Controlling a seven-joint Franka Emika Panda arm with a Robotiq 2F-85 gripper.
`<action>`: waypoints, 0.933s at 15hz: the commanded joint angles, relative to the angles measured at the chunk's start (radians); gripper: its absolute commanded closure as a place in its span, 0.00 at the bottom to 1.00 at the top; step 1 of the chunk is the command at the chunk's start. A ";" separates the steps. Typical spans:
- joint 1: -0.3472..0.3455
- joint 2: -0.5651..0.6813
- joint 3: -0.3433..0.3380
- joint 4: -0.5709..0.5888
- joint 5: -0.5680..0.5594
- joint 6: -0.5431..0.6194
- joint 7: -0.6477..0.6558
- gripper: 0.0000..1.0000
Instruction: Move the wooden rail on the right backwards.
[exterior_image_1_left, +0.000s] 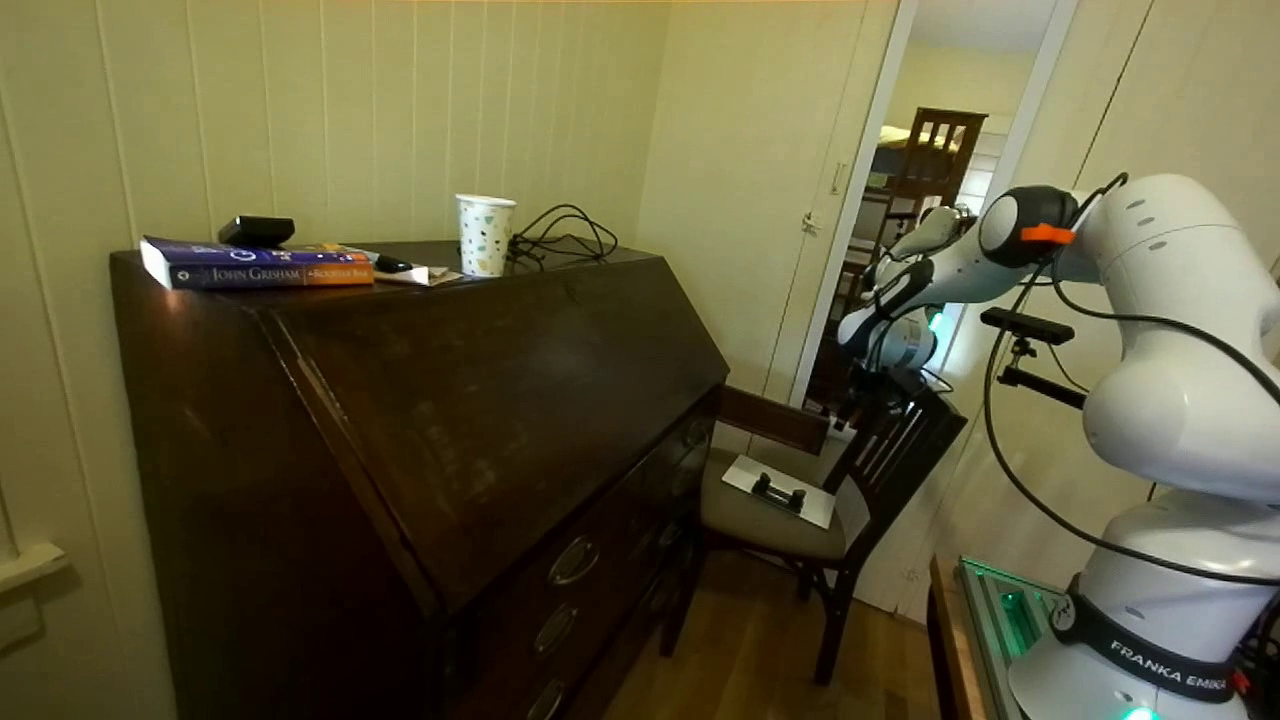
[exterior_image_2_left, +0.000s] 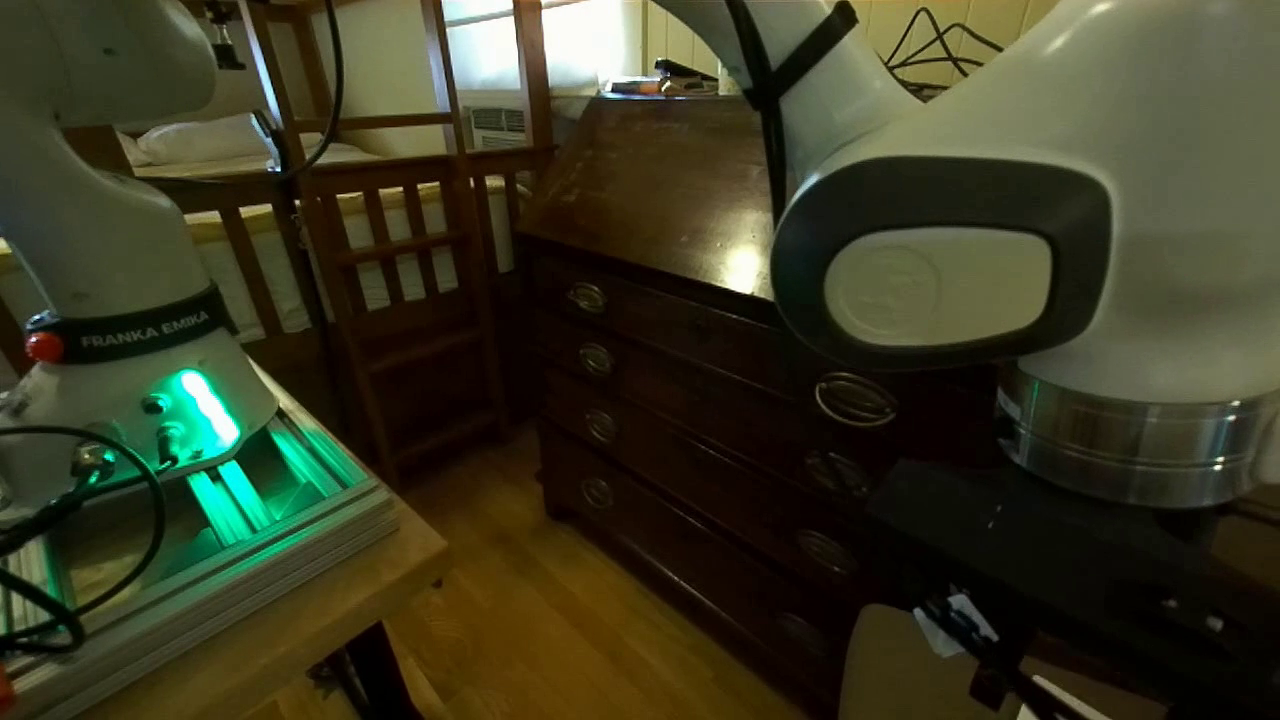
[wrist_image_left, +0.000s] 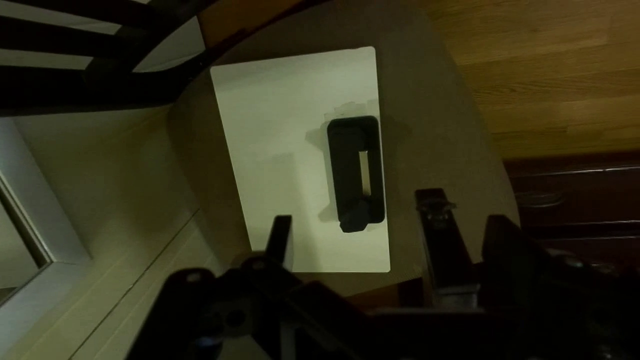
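Observation:
The wooden rail (exterior_image_1_left: 770, 418) is a narrow dark brown bar sticking out from the right side of the big slant-front desk (exterior_image_1_left: 520, 420), above the chair seat. My gripper (exterior_image_1_left: 846, 415) is at its outer end, dark against the chair back. In the wrist view my gripper (wrist_image_left: 391, 220) is open, its fingers wide apart. A narrow dark bar with a small knob, apparently the rail (wrist_image_left: 446, 245), shows between the fingers, nearer the right one. I cannot tell if it touches that finger. In an exterior view the arm covers the desk's right part (exterior_image_2_left: 650, 180) and the rail is hidden.
A dark chair (exterior_image_1_left: 890, 450) with a slatted back stands under the gripper. A white board (wrist_image_left: 270, 125) with a black handle (wrist_image_left: 345, 160) lies on its seat. A paper cup (exterior_image_1_left: 486, 235), books (exterior_image_1_left: 270, 265) and cables (exterior_image_1_left: 565, 240) are on the desk top.

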 joint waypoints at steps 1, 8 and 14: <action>-0.022 -0.090 0.009 -0.128 0.003 0.013 -0.041 0.32; -0.048 -0.205 -0.001 -0.286 0.023 0.036 -0.052 0.83; -0.034 -0.203 0.012 -0.300 0.025 0.054 -0.040 1.00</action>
